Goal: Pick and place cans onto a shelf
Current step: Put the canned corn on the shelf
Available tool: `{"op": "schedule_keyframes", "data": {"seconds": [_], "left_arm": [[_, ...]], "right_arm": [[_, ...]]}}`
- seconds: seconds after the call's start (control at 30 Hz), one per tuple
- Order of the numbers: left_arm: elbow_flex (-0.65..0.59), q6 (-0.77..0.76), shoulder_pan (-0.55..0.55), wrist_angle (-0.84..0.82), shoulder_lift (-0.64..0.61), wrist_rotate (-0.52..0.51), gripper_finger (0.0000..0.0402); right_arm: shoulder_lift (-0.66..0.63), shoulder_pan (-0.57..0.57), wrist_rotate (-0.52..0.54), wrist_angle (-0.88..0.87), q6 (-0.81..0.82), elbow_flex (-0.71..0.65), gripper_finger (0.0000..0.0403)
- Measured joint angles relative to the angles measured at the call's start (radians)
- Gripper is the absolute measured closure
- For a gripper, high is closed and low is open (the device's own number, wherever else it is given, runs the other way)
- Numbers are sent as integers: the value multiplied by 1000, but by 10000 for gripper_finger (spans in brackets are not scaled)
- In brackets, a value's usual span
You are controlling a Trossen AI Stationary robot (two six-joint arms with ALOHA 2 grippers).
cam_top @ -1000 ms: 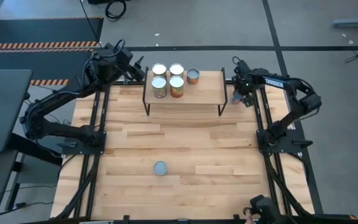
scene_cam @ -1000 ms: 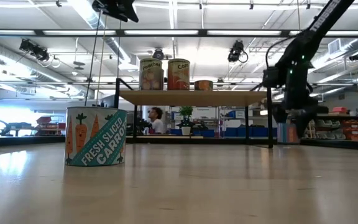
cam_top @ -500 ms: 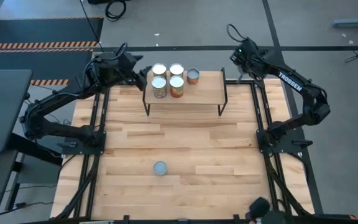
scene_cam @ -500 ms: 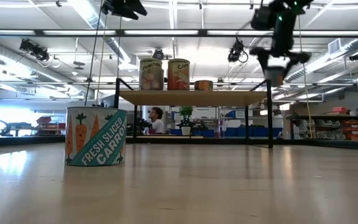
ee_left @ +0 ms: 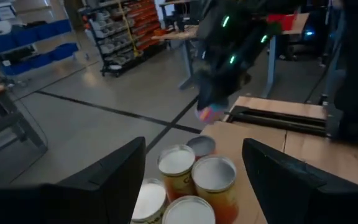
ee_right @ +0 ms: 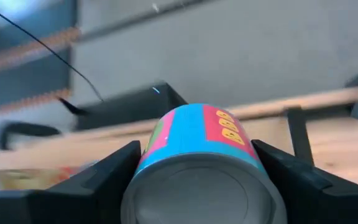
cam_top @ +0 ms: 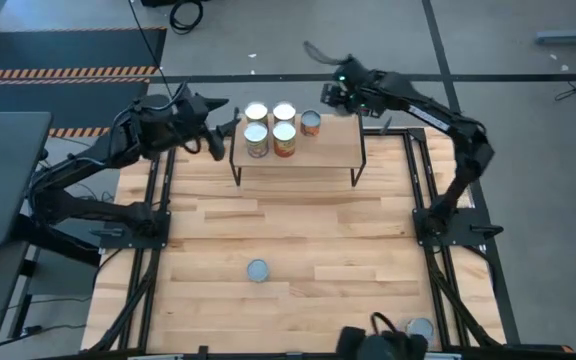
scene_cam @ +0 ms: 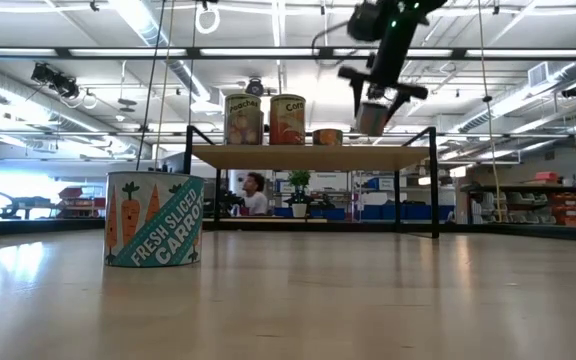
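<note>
The right claw [cam_top: 334,95] gripped a blue-and-pink can [ee_right: 199,134] above the shelf [cam_top: 318,150]; the left claw [cam_top: 220,130] hung open beside it

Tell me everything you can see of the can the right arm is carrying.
The small blue-and-pink labelled can with a silvery metal end is clamped sideways between the right end effector's dark fingers. It hangs in the air above the light-wood shelf on black legs, near its right half, touching only those fingers.
</note>
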Motion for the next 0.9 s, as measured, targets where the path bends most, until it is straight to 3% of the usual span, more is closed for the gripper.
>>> {"op": "schedule_keyframes", "data": {"seconds": [0.37,0.9], "left_arm": [[0,1,-42,-168,-56,12,127],[0,0,-58,-171,-61,7,127]], "right_arm": [[108,5,-39,-43,-53,-1,104],[102,17,-36,-71,-74,-1,53]]}}
